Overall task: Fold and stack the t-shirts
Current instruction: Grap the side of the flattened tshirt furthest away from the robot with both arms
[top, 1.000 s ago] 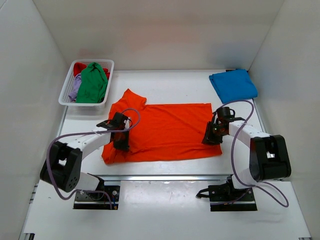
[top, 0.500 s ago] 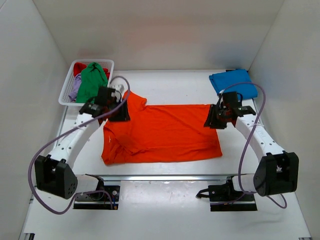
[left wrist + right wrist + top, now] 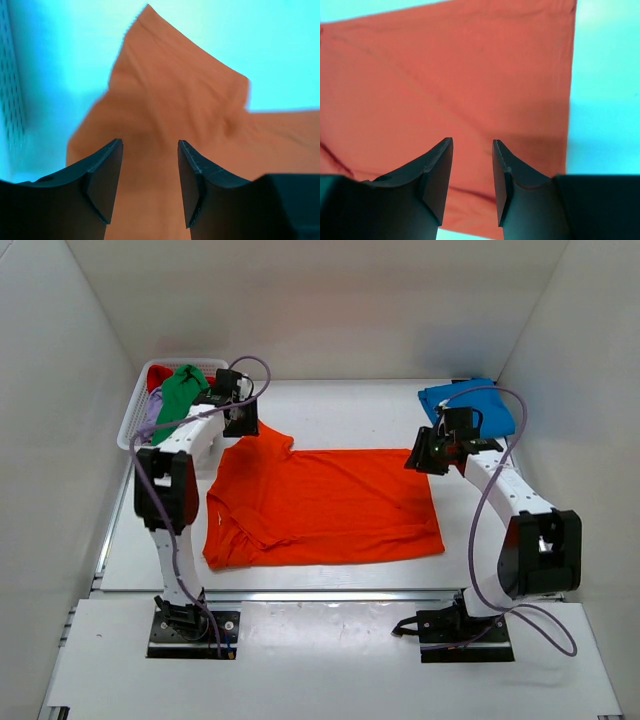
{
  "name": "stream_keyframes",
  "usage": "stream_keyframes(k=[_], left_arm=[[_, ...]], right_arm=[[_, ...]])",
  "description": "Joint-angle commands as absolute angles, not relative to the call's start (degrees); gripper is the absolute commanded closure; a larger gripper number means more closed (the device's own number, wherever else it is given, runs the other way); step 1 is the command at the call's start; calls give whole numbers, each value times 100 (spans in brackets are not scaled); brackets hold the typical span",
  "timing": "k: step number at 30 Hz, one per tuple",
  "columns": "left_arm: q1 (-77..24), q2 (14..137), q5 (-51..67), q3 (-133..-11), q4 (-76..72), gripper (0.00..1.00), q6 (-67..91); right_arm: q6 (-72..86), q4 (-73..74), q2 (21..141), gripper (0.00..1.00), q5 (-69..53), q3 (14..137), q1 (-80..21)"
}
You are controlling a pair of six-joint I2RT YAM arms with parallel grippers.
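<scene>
Our left tool (image 3: 150,145) has moved up over the orange t-shirt (image 3: 330,505) sleeve, gaping empty. Our right tool (image 3: 472,142) also stands parted, holding nothing.

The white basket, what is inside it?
A green shirt lies over a red shirt and a lilac shirt. Anything beneath them is covered; the left arm hides the basket's right side.

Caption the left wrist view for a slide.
Open left end effector poised over a sleeve of the bright orange cloth t-shirt.
</scene>
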State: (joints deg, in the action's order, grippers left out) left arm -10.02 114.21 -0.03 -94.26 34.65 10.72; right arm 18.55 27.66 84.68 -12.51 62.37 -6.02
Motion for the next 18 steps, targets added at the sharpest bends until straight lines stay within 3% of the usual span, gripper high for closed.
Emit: stream_keyframes(k=[1,7,10,12,18], left_arm=[[-914,11820,-184,-10036,3358,40,888],[-940,12699,-281,-10775,3199,38,861],[-958,13165,-281,-11335,3287,35,818],[-967,13419,-316,-11643,3462,32,809],[-975,13956,-255,-12286,3866,30,747]], right_arm=[[1829,2118,8805,65,-1239,6574,-405],[1714,1907,9631,54,-1204,6890,-299],[1714,1872,10088,36,-1054,7153,-238],[1758,1907,10361,31,-976,7346,-202],[1749,1995,11135,27,-748,8086,-141]])
